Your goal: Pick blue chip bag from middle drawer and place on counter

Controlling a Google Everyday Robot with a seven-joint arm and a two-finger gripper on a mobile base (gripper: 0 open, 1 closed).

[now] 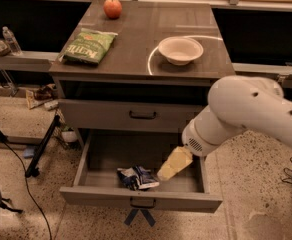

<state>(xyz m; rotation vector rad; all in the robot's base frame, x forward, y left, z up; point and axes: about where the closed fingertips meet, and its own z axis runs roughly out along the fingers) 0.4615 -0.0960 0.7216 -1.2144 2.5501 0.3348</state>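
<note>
**Speckled floor, grey cabinet, one drawer open**

Speckled floor lies under a grey cabinet. The middle drawer (141, 200) is pulled out, and the gripper (172, 166) hangs inside it. I cannot tell if the gripper is spread or pressed together. The blue chip bag (136, 177) lies just left of the gripper. Up behind it, the counter (136, 39) holds a bowl (180, 49), a green bag (89, 46) and an apple (113, 7).

Counted on the counter (136, 31): one apple (112, 7), one green bag (88, 46), one bowl (180, 50). One closed drawer (101, 115) and one open middle drawer (186, 200) are shown, the latter occupied by one blue chip bag (136, 177) and, beside it, one gripper (164, 173).
</note>
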